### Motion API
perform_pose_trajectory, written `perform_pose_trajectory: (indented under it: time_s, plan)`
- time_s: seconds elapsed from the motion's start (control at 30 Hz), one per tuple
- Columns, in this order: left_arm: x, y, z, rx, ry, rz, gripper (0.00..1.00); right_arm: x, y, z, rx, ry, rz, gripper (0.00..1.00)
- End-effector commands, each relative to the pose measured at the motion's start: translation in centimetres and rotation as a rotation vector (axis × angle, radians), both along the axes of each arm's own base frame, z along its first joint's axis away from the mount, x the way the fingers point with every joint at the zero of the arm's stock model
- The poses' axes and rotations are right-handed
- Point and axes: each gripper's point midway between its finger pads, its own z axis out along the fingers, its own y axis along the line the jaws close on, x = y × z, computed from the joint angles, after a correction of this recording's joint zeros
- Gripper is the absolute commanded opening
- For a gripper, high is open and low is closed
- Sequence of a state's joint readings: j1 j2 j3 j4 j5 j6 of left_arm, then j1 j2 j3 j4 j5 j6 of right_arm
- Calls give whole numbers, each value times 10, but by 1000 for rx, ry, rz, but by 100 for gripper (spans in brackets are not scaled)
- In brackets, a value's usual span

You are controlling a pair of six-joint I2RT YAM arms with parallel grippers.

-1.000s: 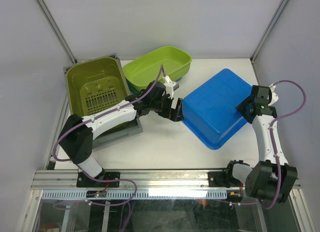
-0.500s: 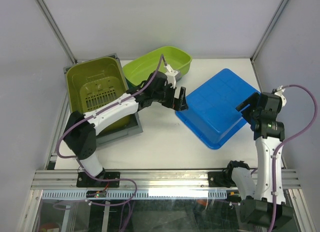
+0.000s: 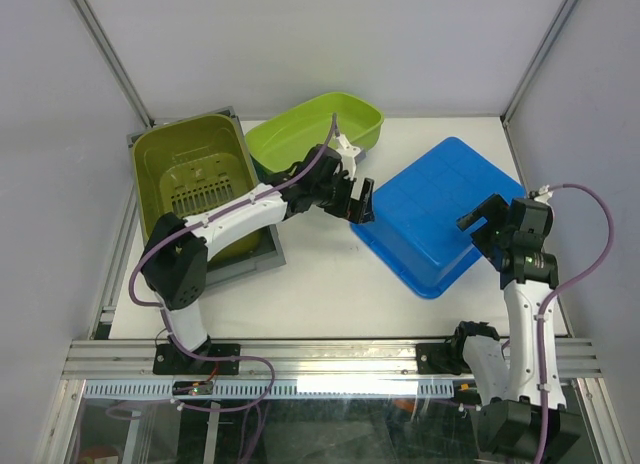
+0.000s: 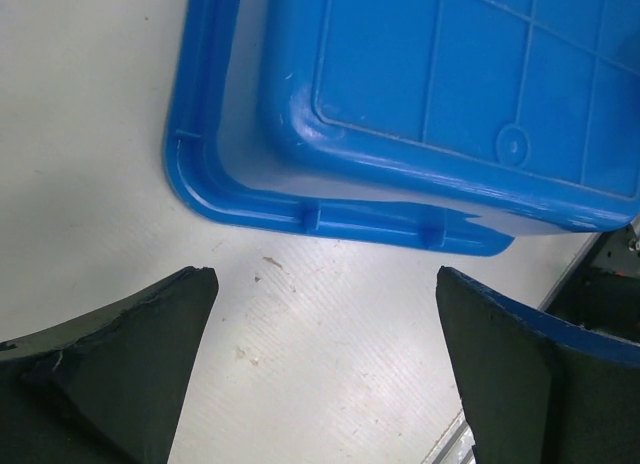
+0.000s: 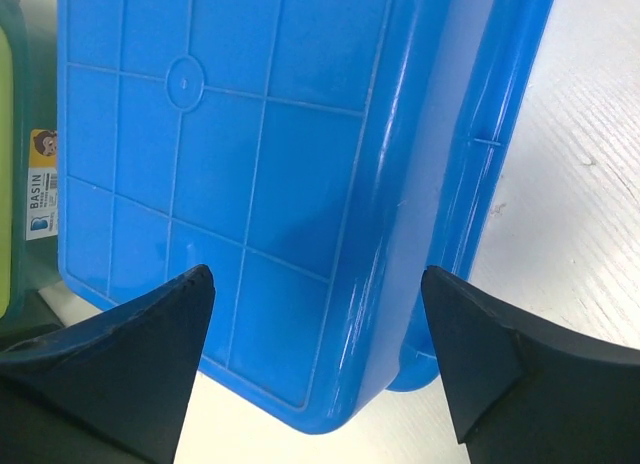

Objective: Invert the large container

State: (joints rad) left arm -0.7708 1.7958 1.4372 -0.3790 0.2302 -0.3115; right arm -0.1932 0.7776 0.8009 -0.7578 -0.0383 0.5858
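The large blue container [image 3: 435,216] lies upside down on the white table, its ribbed bottom facing up. It also shows in the left wrist view [image 4: 420,94] and the right wrist view [image 5: 250,174]. My left gripper [image 3: 360,202] is open and empty, just off the container's left rim; its fingers hover above bare table [image 4: 320,334]. My right gripper [image 3: 478,218] is open and empty, raised above the container's right end, touching nothing.
A light green basin [image 3: 315,134] sits at the back, behind my left arm. An olive green bin [image 3: 195,174] rests on a grey tray [image 3: 235,264] at the left. Metal frame posts stand at the back corners, a rail along the near edge.
The container has stayed flat, bottom up. My left gripper has drawn back slightly. My right gripper has opened, lifted off and moved toward the near side.
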Motion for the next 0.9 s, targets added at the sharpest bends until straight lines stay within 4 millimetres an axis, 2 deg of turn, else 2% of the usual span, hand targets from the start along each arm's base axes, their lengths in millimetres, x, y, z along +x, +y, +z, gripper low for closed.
perform_pose_trajectory:
  time_s: [0.0,0.2,0.43,0.73,0.87]
  plan:
    - [6,11,38,-32,-127,4,99,15,-6,13,-14,-115,-28,89]
    - [7,18,45,-58,-118,4,99,20,-9,1,-6,-115,-52,90]
    - [5,22,47,-68,-112,4,99,25,10,9,17,-162,79,91]
    - [2,19,50,-116,-55,4,99,17,2,-4,-7,-17,61,92]
    - [4,15,53,-140,-17,5,99,17,-3,-5,-23,33,52,95]
